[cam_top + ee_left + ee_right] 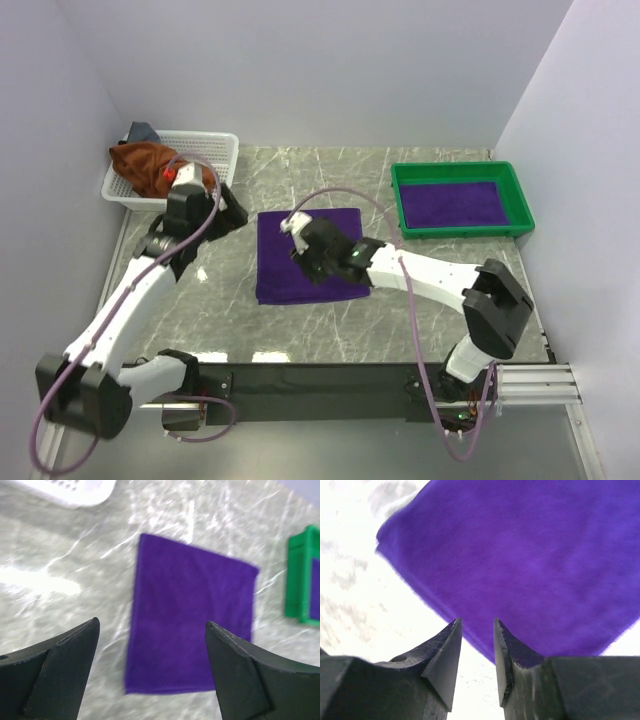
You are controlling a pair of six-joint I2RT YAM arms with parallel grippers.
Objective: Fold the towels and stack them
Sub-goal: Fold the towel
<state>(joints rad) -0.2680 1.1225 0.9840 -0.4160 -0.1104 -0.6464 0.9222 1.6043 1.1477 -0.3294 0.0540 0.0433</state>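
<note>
Towel (520,555) (purple), flat, just beyond right jaws

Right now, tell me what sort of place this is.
Probably a robotics lab test cell, not a home: bare white walls box in a marble-look table, with the left arm and right arm bolted at its near edge.

Top external: fixed, high behind the arm bases (180,375) (they sit at the bottom edge), looking down on the whole table (330,330). Left wrist: mid-height, tilted down, left gripper (151,625) framing the bottom. Right wrist: low, very near, right gripper (476,622) at bottom centre. Shared: purple towel (285,270), all three; green tray (455,232), top and left wrist.
</note>
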